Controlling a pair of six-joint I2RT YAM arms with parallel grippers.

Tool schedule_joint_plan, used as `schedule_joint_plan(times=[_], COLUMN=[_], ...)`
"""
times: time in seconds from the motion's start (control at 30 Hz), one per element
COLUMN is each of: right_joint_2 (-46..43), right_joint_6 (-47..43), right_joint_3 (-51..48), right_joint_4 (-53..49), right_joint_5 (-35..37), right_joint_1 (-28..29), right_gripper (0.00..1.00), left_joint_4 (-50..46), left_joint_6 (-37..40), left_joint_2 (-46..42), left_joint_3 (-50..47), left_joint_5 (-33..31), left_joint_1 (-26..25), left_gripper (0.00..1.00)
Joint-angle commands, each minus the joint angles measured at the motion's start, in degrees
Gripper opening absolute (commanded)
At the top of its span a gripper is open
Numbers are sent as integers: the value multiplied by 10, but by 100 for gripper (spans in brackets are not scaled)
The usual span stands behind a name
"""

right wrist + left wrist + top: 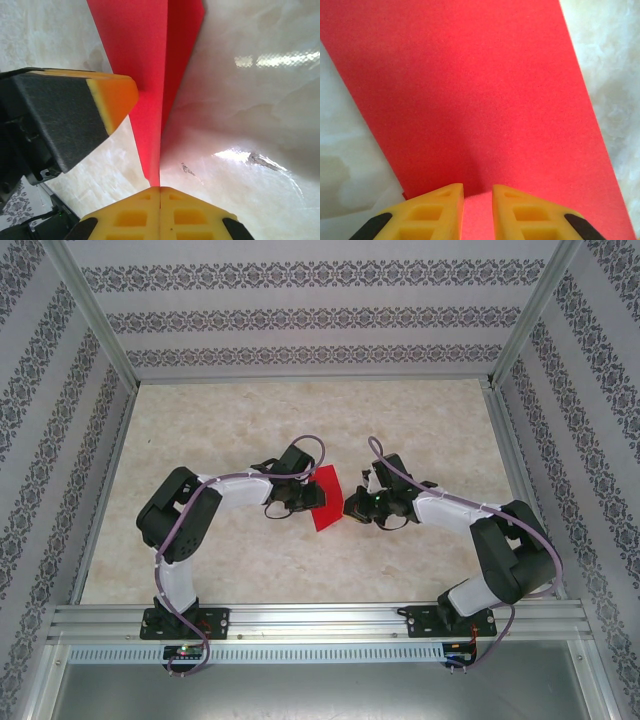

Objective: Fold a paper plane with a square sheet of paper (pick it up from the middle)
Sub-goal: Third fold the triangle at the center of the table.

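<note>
Top view: both arms reach toward the middle of the marble-patterned table (pixel 250 420). The left claw (pixel 303 502) and right claw (pixel 352 506) face each other, with the square sheet of paper (pixel 325 498) between them. It is bright red and sits about mid-table, and each claw tip is at one side of it.

Right wrist view: I see the right claw's two yellow fingers (pixel 127 217) pressed flat together, with no gap along their seam. The near tip of the red sheet runs straight down into that seam, so I log this claw as clamped on the paper. The sheet is not flat. A sharp crease runs away from the fingers, with a brighter panel left of it and a darker panel right of it. One finger of the left claw (pixel 112 97), black with an orange-yellow tip, comes in from the left and touches the brighter panel.

Left wrist view: the left claw's yellow fingers (pixel 442 210) stand a narrow gap apart, and red paper fills that gap and most of the picture beyond. The fingers straddle the sheet, but they do not pinch it yet.

I cannot tell whether the sheet's far edge touches the table. There is a small dark scuff (pixel 187 169) on the table surface just right of the paper's near tip.

Patterned wallpaper panels (pixel 300 320) enclose the table, and an aluminium rail (pixel 320 620) carries both arm bases.
</note>
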Motion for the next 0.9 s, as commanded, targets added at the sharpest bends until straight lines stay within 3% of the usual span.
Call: schedule_joint_plan(times=[0.0,0.23,0.37,0.87], right_joint_2=[10,38,48,105], right_joint_6=[9,5,2,34], right_joint_3=[29,65,77,127], right_joint_4=[-20,-76,-90,-22], right_joint_5=[28,63,74,33], right_joint_1=[5,24,29,45], right_gripper=[4,2,2,2], left_joint_4=[-39,-75,-62,-69], left_joint_6=[33,71,68,78], left_joint_2=[-1,-39,-21,49], left_joint_3=[33,59,52,75], left_joint_5=[-23,-76,-69,-61], left_joint_1=[-2,13,29,32], left_gripper=[23,24,22,16])
